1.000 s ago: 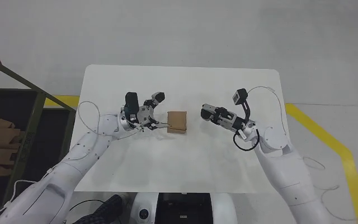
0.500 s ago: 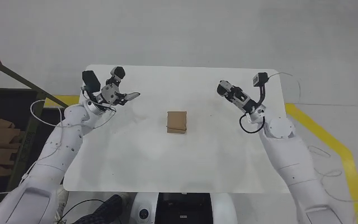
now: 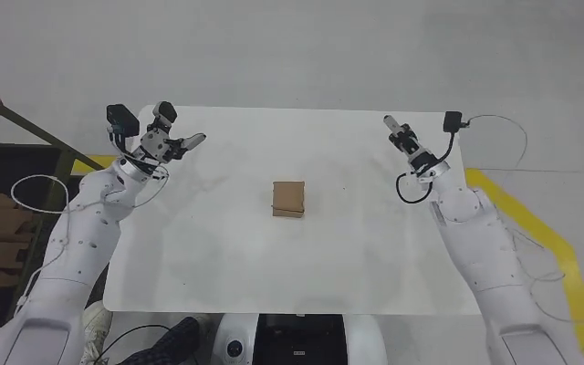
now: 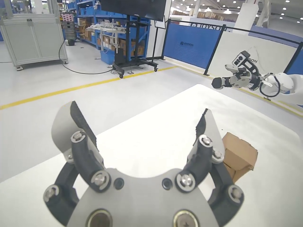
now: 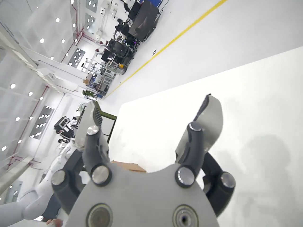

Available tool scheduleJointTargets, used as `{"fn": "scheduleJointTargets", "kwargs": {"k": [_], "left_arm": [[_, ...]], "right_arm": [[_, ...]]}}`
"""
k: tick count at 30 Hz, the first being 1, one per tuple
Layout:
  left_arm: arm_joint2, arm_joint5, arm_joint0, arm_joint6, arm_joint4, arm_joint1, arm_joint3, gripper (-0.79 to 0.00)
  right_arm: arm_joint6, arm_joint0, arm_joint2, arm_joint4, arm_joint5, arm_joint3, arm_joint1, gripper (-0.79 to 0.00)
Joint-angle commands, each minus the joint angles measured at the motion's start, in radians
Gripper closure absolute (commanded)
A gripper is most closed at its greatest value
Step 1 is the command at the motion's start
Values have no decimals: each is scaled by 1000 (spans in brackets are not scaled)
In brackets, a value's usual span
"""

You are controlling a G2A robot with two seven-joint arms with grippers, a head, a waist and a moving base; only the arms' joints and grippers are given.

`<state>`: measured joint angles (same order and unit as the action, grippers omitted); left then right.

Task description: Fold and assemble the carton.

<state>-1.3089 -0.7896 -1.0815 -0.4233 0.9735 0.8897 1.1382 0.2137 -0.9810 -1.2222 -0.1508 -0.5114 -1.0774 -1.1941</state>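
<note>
A small brown carton (image 3: 289, 198) stands folded up near the middle of the white table (image 3: 365, 265), with nothing touching it. My left gripper (image 3: 182, 125) hovers over the table's far left corner, well away from the carton, and is open and empty. In the left wrist view the left gripper (image 4: 139, 112) has wide-spread jaws, with the carton (image 4: 239, 154) beyond one finger and the other arm's gripper (image 4: 220, 82) farther off. My right gripper (image 3: 394, 126) is near the far right corner. The right gripper (image 5: 151, 102) is open and empty, and a sliver of carton (image 5: 127, 165) shows behind it.
A dark rack (image 3: 36, 182) with cardboard pieces (image 3: 9, 228) stands off the table's left side. A yellow floor line (image 3: 520, 210) runs past the right side. Bare tabletop surrounds the carton on all sides.
Both arms have pulled back from beside the carton to the table's far corners, left arm to the far left, right arm to the far right. The carton has stayed put.
</note>
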Motion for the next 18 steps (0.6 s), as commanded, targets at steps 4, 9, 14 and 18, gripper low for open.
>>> {"fn": "scheduleJointTargets", "kwargs": {"k": [4,9,14,18], "left_arm": [[-40,12,-22,88,-63,-5,29,-785],[-75,24,-42,155,-112,-8,56,-785],[-106,29,-53,203,-134,-11,74,-785],[-131,20,-58,219,-154,-13,79,-785]], "right_arm": [[-114,-34,-47,-148,-13,-43,13,-785],[-224,-71,-86,-314,14,-105,24,-785],[-252,-91,-112,-395,76,-140,29,-785],[-249,-98,-127,-438,101,-157,32,-785]]}}
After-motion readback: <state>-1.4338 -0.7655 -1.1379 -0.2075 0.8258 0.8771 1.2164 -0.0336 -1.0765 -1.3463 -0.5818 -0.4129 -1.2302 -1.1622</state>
